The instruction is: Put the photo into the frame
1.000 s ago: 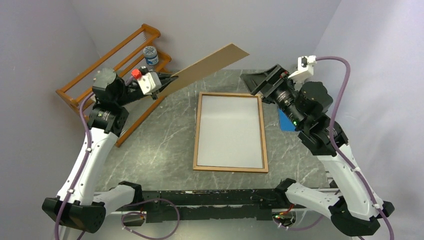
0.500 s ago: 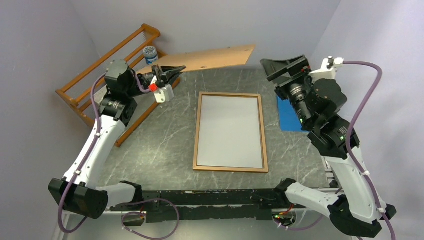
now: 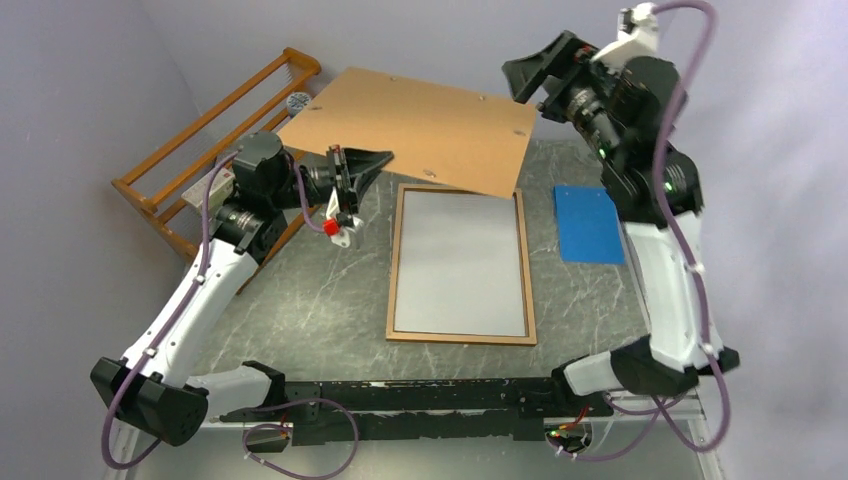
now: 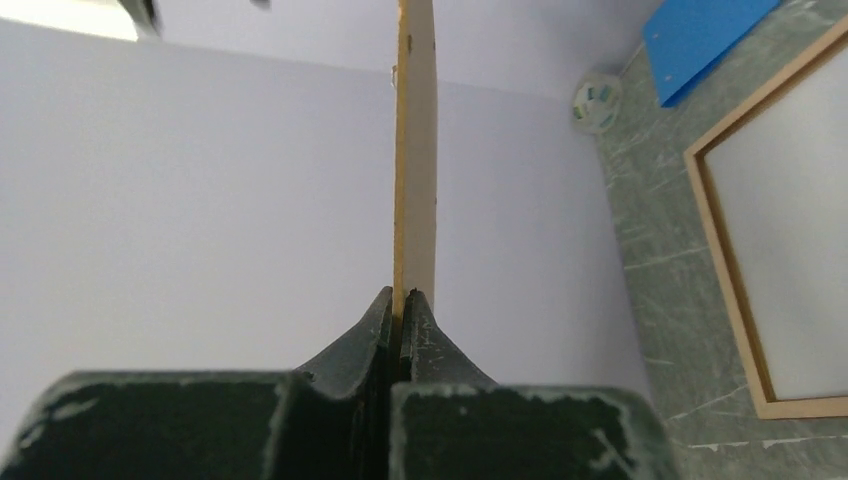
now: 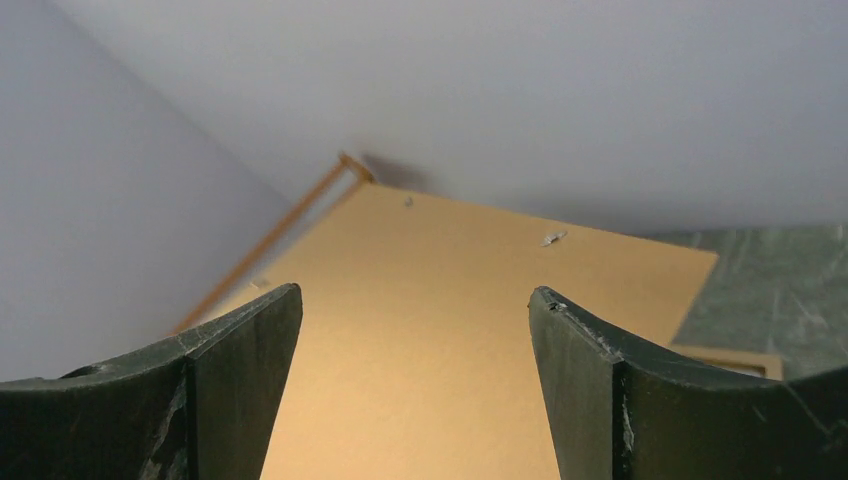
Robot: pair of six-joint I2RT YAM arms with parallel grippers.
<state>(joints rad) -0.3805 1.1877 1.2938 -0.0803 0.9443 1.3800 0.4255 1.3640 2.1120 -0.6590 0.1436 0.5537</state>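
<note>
One backing board (image 3: 410, 125) aloft in clenched left pincer (image 3: 385, 158); right pincer (image 5: 415, 298) agape.

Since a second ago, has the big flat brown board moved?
Yes. The flat brown board, pinched in the left pincer, has swung from edge-on to face-up and spread rightward. It now overlaps the top edge of the thin light-brown wooden frame, which stayed put.

Desk (image 3: 320, 290) grey-green marble-look, smooth, slight sheen, frame (image 3: 394, 270) pale wood, its inner panel (image 3: 460, 265) smooth, whitish, backing board (image 3: 410, 125) brown fibreboard, matt, small metal tabs, blue sheet (image 3: 588, 224) matt, rack (image 3: 215, 110) orange varnished wood, jaws dark scuffed plastic
</note>
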